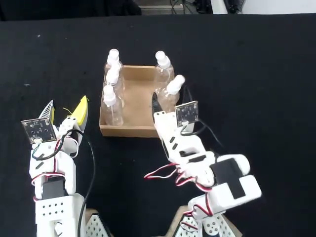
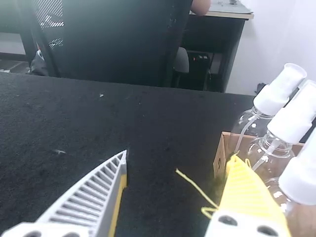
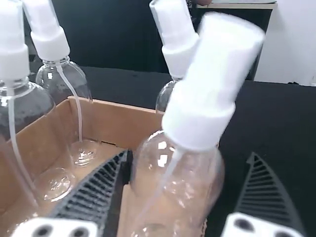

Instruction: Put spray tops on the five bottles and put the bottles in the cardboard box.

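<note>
Your right gripper (image 3: 188, 157) has its fingers apart, one on either side of the fifth bottle (image 1: 169, 98) at the cardboard box's (image 1: 137, 74) right wall. Bottle long axis near vertical, spray top (image 1: 176, 82) up, slightly tilted. Left gripper (image 1: 68, 102) has its fingers apart, beside the box.

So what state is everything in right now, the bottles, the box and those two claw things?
cardboard box: open on top, bottles inside.
three left bottles: upright, spray tops on.
far right bottle: upright, spray top on.
near right bottle: spray top on, tilted, between the right tool's jaws.
right tool: open, jaws either side of that bottle.
left tool: open, empty, over the table beside the box.
</note>
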{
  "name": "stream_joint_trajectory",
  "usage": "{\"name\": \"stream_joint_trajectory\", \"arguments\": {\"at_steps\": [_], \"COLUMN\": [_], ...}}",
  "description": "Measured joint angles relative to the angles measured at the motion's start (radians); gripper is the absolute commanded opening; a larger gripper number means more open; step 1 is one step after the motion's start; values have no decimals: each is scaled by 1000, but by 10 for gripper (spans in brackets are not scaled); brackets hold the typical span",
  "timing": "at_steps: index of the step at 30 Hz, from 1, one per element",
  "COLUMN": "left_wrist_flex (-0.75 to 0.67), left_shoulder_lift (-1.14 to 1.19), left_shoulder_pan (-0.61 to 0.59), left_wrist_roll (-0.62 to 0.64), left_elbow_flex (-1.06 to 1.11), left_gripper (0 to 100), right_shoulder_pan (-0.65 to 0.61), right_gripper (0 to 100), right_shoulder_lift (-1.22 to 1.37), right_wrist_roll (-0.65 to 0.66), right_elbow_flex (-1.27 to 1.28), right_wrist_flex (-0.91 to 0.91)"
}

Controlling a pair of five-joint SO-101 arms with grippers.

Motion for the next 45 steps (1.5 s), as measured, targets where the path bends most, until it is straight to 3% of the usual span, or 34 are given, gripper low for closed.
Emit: {"name": "stream_joint_trajectory", "arguments": {"at_steps": [45], "left_wrist_flex": [0], "left_shoulder_lift": [0], "left_shoulder_pan": [0], "left_wrist_roll": [0], "left_elbow_flex": [0], "left_gripper": [220], "right_shoulder_pan": [-78], "right_gripper": [301], "right_shoulder_lift": [-100], "right_wrist_roll": [-28], "right_elbow_flex": [66], "right_wrist_flex": [0]}}
